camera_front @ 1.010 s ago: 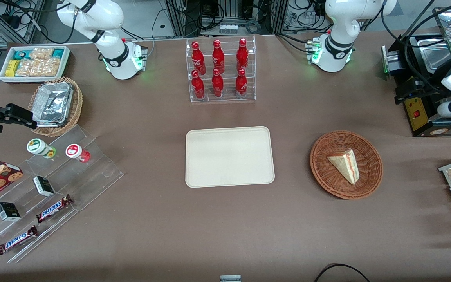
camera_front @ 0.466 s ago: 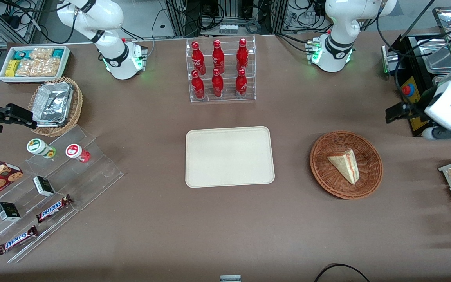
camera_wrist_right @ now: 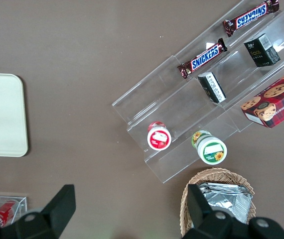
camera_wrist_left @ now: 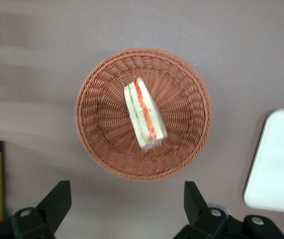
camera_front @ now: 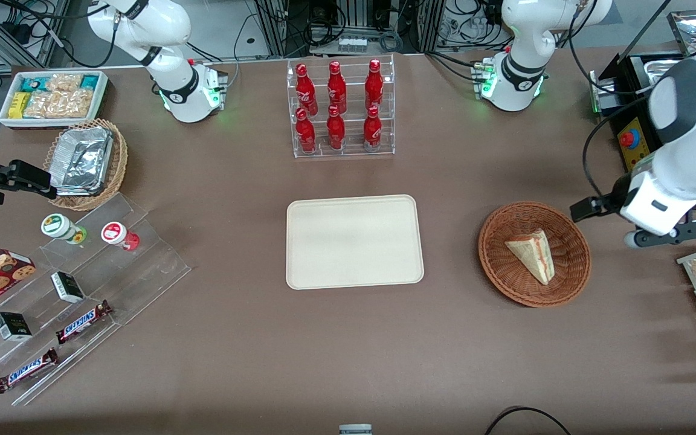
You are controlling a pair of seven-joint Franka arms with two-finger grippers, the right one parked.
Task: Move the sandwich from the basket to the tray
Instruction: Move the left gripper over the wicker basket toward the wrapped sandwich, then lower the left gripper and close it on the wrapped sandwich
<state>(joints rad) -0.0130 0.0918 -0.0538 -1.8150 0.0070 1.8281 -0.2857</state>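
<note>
- Sandwich lies in the round brown wicker basket, with nothing touching it.
- Red and green filling shows along its cut edge in the left wrist view, and the basket's woven rim goes all around it.
- The basket sits on the brown tabletop, toward the working arm's end.
- The cream tray lies flat in the middle of the tabletop, well apart from the basket. Only bare cream shows inside its rim.
- The left arm's gripper hangs in the air above the tabletop, just beside the basket. It touches nothing.
- Its jaws are spread wide, and they hold nothing. One dark finger stands far from the other.
- In the front view the gripper is a dark tip under the big white arm, near the basket's rim.
- A clear rack of red bottles stands farther from the front camera than the tray.
- Snickers bars lie on clear steps toward the parked arm's end.
- A tan basket with foil trays sits there too.
</note>
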